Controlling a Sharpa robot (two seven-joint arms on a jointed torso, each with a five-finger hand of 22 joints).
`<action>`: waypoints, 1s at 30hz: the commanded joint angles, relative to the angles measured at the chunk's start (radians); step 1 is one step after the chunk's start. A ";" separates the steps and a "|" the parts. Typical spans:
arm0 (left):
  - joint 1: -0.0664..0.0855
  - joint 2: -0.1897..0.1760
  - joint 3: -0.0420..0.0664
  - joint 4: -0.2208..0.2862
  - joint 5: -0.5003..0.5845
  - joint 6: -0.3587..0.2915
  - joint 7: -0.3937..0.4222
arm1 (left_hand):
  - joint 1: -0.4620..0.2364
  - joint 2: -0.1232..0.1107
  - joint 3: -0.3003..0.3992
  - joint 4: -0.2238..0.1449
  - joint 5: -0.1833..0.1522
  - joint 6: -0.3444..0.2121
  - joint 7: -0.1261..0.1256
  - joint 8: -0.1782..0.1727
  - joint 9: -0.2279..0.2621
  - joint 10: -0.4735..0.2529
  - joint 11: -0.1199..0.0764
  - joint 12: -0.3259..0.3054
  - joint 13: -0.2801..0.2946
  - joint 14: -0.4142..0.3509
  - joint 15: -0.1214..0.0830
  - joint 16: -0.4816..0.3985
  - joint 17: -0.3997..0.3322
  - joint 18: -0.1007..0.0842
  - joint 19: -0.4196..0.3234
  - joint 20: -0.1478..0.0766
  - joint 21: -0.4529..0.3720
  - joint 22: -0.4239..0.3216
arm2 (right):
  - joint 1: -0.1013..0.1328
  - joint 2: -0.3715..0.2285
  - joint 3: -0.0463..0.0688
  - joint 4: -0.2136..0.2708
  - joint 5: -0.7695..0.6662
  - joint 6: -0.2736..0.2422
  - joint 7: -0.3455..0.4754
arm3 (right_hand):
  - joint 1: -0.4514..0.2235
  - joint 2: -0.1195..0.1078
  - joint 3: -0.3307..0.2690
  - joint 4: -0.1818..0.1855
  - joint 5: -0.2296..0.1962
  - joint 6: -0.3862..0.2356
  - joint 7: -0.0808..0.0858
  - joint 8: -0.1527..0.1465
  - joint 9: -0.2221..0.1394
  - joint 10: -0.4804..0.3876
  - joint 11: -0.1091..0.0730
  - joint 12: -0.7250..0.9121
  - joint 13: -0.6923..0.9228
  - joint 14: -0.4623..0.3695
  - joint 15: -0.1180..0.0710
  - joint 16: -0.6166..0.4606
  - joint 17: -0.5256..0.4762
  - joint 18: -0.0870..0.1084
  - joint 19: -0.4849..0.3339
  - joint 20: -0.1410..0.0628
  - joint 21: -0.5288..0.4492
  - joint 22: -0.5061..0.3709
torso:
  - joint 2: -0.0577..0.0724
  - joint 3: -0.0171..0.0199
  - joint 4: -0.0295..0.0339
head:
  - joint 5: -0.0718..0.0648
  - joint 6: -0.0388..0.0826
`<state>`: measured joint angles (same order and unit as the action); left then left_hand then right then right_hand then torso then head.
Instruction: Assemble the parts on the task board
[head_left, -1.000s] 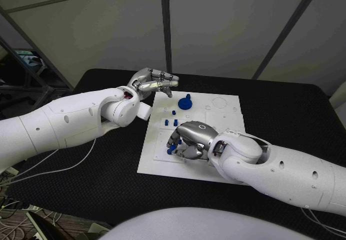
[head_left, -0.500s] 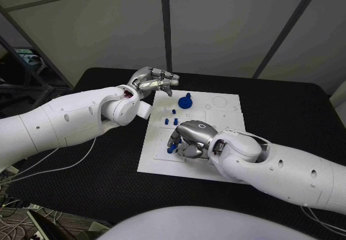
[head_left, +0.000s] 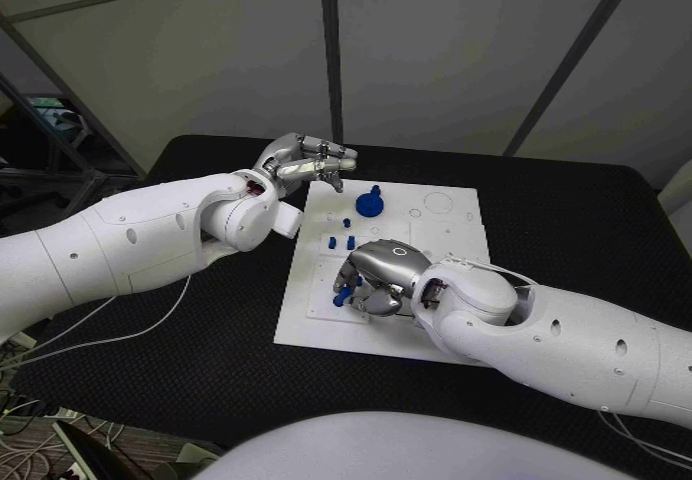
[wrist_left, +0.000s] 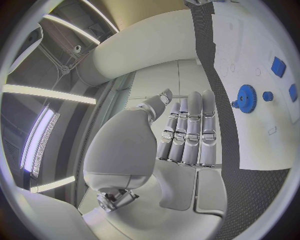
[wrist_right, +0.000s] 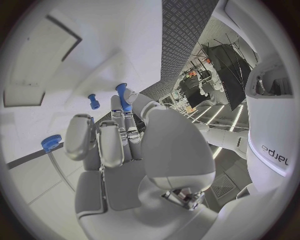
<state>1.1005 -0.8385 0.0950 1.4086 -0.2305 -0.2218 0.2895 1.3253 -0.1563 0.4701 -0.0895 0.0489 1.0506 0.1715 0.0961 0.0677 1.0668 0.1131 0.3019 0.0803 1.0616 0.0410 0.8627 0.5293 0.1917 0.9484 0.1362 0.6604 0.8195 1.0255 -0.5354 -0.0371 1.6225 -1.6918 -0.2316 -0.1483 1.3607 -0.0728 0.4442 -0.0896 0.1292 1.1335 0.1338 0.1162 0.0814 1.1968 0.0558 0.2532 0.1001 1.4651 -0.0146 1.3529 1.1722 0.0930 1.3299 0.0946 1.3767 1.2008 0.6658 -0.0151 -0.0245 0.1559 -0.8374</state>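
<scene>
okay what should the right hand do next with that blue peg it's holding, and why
Probably open and let go of the blue peg. The right hand pinches the peg at the board's near left part, already set down. The left hand hangs past the far left corner, holding nothing.

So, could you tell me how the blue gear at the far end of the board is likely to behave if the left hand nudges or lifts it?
The blue gear looks like small rigid plastic, so probably light and stiff. Its toothed rim should give fingers purchase. Tipped on edge, its round shape might roll across the task board.
</scene>
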 joint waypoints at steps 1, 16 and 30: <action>0.002 0.000 0.001 0.001 0.002 0.012 0.006 | -0.002 0.008 -0.005 0.000 -0.001 -0.003 0.005 -0.006 0.000 -0.009 0.001 0.003 0.002 -0.008 0.002 -0.003 -0.001 -0.011 0.001 0.008 -0.004 -0.001 | -0.001 0.004 -0.002 -0.004 -0.022 0.020 -0.015 | -0.008 0.000 -0.001 0.007 0.006 -0.007 0.004 0.000 -0.001 -0.006 0.007 -0.013 0.000 0.034 0.000 -0.009 -0.005 -0.011 -0.008 0.000 -0.004 -0.005 | 0.000 -0.0007 -0.0001 | -0.001 0.001; 0.002 -0.001 0.001 0.002 0.002 0.014 0.003 | -0.002 0.008 -0.005 0.000 -0.001 -0.003 0.005 -0.006 0.000 -0.009 0.001 0.003 0.002 -0.008 0.002 -0.003 -0.001 -0.011 0.001 0.008 -0.004 -0.001 | -0.001 0.009 -0.002 -0.012 -0.010 -0.007 -0.001 | -0.062 -0.060 -0.046 0.029 -0.003 -0.168 0.038 -0.055 -0.017 -0.161 0.056 -0.089 -0.033 0.026 0.041 -0.021 -0.030 0.002 -0.051 0.038 -0.041 -0.061 | 0.000 0.0000 -0.0003 | 0.000 0.000; 0.002 -0.002 0.001 0.000 0.002 0.015 0.002 | -0.002 0.008 -0.005 0.000 -0.001 -0.003 0.005 -0.006 0.000 -0.009 0.001 0.003 0.002 -0.008 0.002 -0.003 -0.001 -0.011 0.001 0.008 -0.004 -0.001 | -0.004 -0.037 -0.002 0.034 0.003 -0.158 0.037 | -0.056 -0.060 -0.051 0.028 0.005 -0.171 0.036 -0.053 -0.015 -0.169 0.055 -0.084 -0.032 0.022 0.040 -0.029 -0.044 0.005 -0.061 0.038 -0.049 -0.075 | -0.002 0.0006 -0.0018 | -0.005 0.004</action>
<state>1.1005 -0.8401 0.0950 1.4087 -0.2304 -0.2184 0.2872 1.3253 -0.1563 0.4701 -0.0895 0.0489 1.0506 0.1715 0.0961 0.0677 1.0668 0.1131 0.3018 0.0810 1.0617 0.0410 0.8627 0.5295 0.1916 0.9484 0.1362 0.6604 0.8197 1.0208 -0.5649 -0.0398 1.6464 -1.6971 -0.2972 -0.1412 1.2990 -0.1277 0.3988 -0.0606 0.1305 0.9660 0.1700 0.0628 0.0646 1.0331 0.1117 0.1684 0.0677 1.4651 0.0215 1.3275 1.1293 0.0931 1.2738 0.1319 1.3300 1.1261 0.6652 -0.0146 -0.0257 0.1526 -0.8349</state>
